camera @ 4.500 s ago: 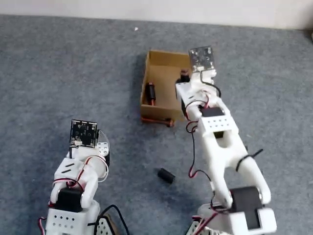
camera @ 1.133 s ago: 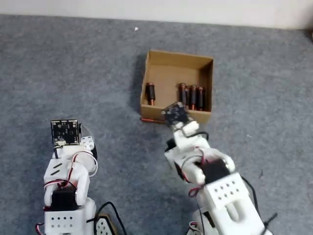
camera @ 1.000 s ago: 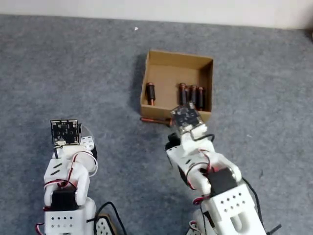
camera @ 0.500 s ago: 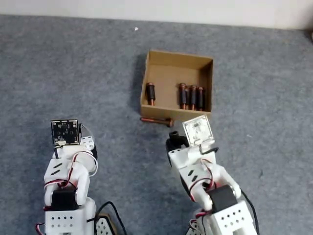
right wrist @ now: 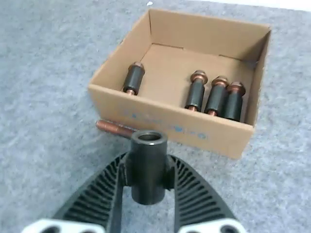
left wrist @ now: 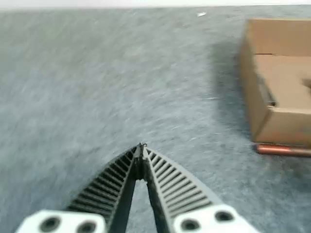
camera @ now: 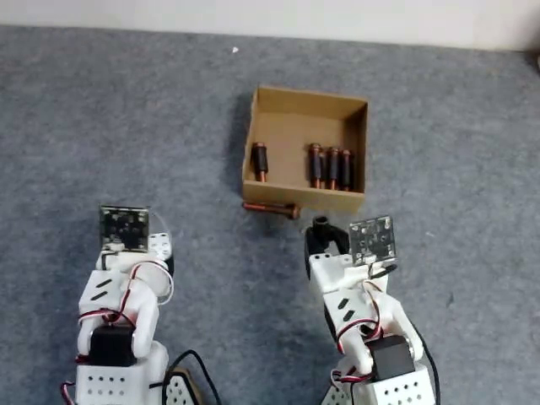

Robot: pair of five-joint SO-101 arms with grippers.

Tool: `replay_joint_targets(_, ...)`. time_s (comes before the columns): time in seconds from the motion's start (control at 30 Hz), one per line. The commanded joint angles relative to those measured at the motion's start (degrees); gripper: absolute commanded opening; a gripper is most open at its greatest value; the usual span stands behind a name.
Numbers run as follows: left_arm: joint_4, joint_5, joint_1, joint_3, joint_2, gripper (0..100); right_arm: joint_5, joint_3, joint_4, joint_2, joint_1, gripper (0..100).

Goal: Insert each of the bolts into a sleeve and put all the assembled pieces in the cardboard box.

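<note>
**Task state.** The sleeve [right wrist: 149,145], a short black tube with its bore facing up, is clamped between the fingers of my right gripper [right wrist: 146,177]. I hold it above the carpet, just short of the near wall of the cardboard box [camera: 250,143].

The loose bolt [right wrist: 115,128], copper-coloured, lies flat on the carpet along the foot of that wall, toward the box's left corner. I cannot tell whether it touches the wall.

Four assembled pieces lie inside the box. A single assembled piece [camera: 260,160] sits by the left wall, and a row of three [camera: 331,167] lies side by side toward the right wall.

I judge the task nearly finished. What is left is to take up the bolt, seat it in the sleeve I hold, and lay that fifth piece in the box.

My left gripper [left wrist: 141,150] is closed on nothing, its tips meeting. It hangs over bare carpet toward the left side of the table, well apart from the box.

**Surroundings.** A grey short-pile carpet [camera: 126,110] covers the table. A pale strip [camera: 270,13], either wall or floor, runs along its far edge, and a tiny white fleck [camera: 234,50] lies near that edge.
</note>
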Motion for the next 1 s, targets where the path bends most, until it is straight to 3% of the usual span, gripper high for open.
replay_joint_targets(0.0,3.2,-4.4,5.6,-7.7,-0.2,1,-0.7,-0.3,-2.0,-0.8,0.8,0.5)
replay_joint_targets(0.27,10.5,-9.7,11.4,-17.9,0.0,1,-0.6,-0.3,-2.0,-0.8,3.5,0.5)
replay_joint_targets(0.5,14.2,-11.3,18.0,-19.3,1.5,1,-0.4,-0.7,-2.0,-0.8,5.4,0.5)
replay_joint_targets(0.63,14.0,-11.8,18.2,-22.5,10.7,1,-0.4,-0.5,-2.0,-0.8,5.4,0.5)
replay_joint_targets(0.97,14.0,-24.4,20.7,-32.7,37.4,1,-0.3,-0.3,-2.0,-0.8,5.4,0.5)
